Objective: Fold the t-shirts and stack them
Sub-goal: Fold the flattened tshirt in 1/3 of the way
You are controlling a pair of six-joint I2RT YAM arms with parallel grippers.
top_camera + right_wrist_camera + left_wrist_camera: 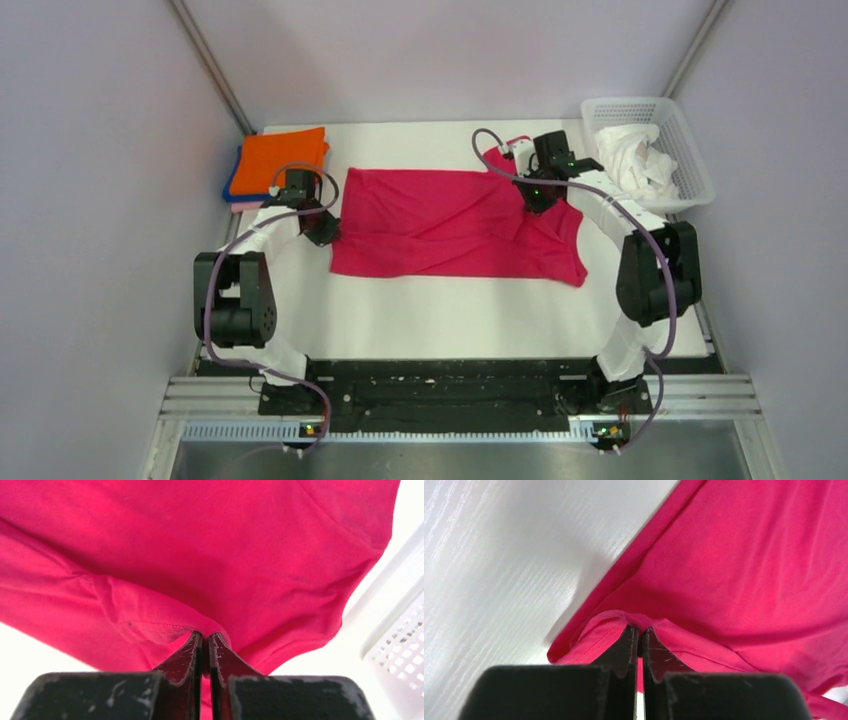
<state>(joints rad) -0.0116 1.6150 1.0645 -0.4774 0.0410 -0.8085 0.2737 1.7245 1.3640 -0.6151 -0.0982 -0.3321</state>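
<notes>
The crimson-magenta t-shirt (450, 225) lies spread across the middle of the white table, partly folded. My left gripper (322, 228) is shut on its left edge; the left wrist view shows the cloth (734, 565) pinched between the black fingers (626, 647). My right gripper (538, 196) is shut on the shirt's upper right part; the right wrist view shows the hem (150, 625) pinched at the fingertips (220, 652). An orange t-shirt (283, 156) lies on a blue one (233, 178) and a pale pink one at the far left. White t-shirts (632, 157) fill the basket.
The white lattice basket (693, 160) stands at the far right corner and shows in the right wrist view (400, 645). Grey walls enclose the table on three sides. The arm bases and a black rail (440, 385) line the near edge.
</notes>
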